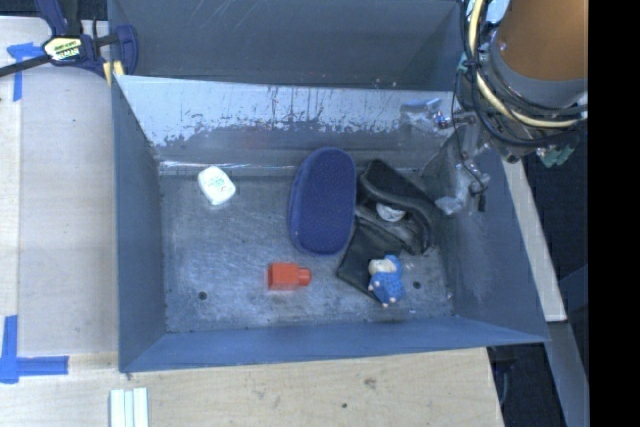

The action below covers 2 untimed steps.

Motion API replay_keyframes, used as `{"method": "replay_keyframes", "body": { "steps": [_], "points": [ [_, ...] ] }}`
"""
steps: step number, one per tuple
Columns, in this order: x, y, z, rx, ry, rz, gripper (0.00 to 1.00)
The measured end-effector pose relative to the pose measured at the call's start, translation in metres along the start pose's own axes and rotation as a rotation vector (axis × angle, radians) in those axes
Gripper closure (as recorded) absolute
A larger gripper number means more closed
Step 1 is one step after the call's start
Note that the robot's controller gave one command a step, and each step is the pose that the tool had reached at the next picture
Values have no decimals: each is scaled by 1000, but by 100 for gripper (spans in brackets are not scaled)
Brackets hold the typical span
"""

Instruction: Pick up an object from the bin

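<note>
The grey metal bin (135, 235) has a scuffed, scratched floor and sloping walls, and its back wall at 12 o'clock is streaked with dark marks. Five things lie loose on the floor. A blue oval pad (323, 200) stands lengthwise near the centre. A black bundle (392, 215) touches the pad's 3 o'clock side. A small blue and white toy (385, 280) rests on the bundle's lower end at about 5 o'clock. A red block (289, 276) sits alone toward 6 o'clock, and a white cap (216, 186) lies well apart at 9 o'clock. The open floor is on the left, between cap and block. The arm (545, 5) comes in at 2 o'clock. The gripper (462, 190) hangs by the right wall at 3 o'clock, just beside the black bundle. Whether it is wide or narrow cannot be told.
</note>
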<state>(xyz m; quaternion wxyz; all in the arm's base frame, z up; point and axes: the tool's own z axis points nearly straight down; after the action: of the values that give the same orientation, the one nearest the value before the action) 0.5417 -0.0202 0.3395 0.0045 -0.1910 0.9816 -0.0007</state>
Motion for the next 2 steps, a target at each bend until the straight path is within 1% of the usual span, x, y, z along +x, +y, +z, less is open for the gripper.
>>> {"method": "replay_keyframes", "body": {
  "steps": [1, 2],
  "points": [
    [13, -17, 158, -6, 12, -139, 0],
    [52, -9, 270, -6, 13, -430, 0]
  ]
}}
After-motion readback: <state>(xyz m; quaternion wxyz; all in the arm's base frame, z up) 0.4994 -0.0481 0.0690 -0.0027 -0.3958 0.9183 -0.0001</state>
